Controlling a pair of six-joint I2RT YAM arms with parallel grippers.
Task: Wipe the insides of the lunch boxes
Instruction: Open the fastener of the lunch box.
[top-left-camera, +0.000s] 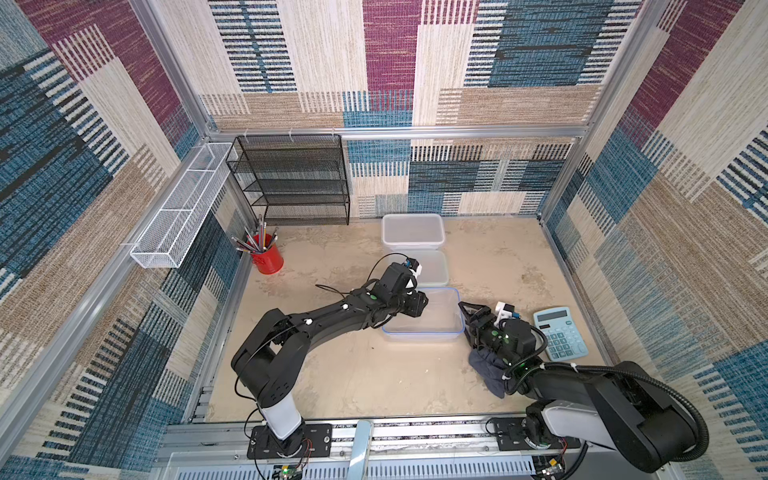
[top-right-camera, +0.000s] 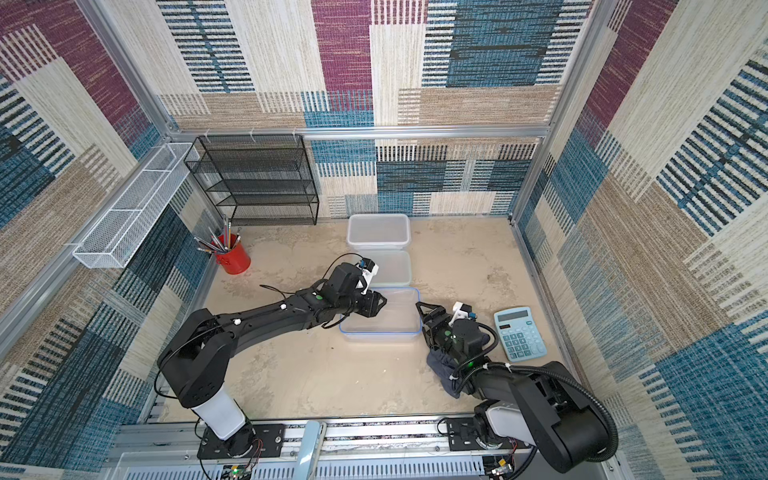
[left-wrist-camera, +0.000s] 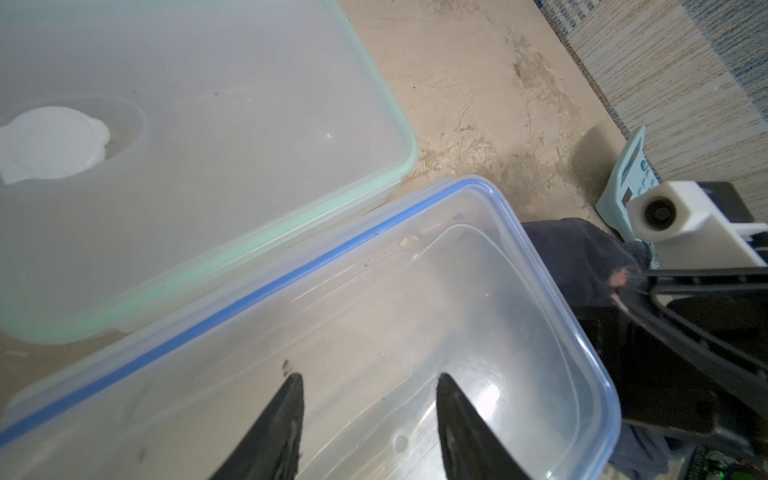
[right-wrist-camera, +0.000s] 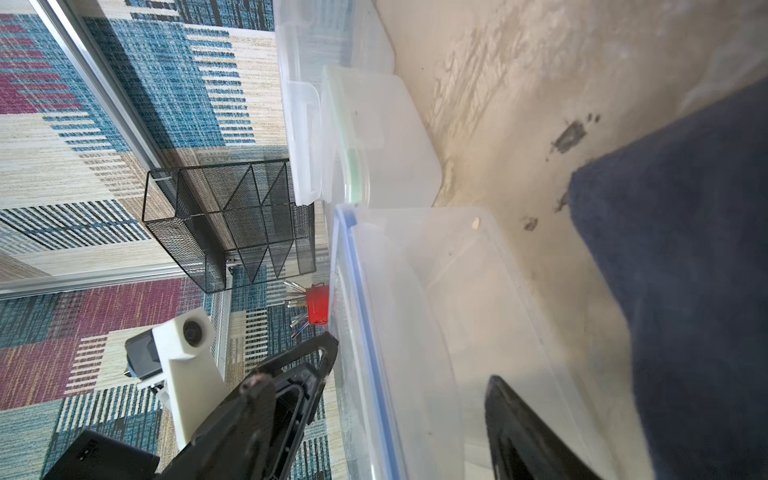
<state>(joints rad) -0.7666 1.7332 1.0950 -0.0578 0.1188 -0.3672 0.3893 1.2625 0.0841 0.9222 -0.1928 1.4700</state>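
Three lunch boxes stand in a row running forward from the back wall: far lunch box (top-left-camera: 413, 230), middle lunch box (top-left-camera: 436, 270) close before it, and near lunch box (top-left-camera: 436, 322) just before that. The left gripper (top-left-camera: 422, 305) is over the near box's left end. The right gripper (top-left-camera: 471, 309) is at its right end, apparently astride the wall. The cloth (top-left-camera: 486, 368) lies under the right arm, with the calculator (top-left-camera: 561, 334) to the right. The pencil cup (top-left-camera: 266, 257) stands at left, and the mesh shelf (top-left-camera: 291, 178) is behind it, against the back wall.

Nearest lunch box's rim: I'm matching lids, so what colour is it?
Blue. The rim of the clear lunch box shows best in the left wrist view.
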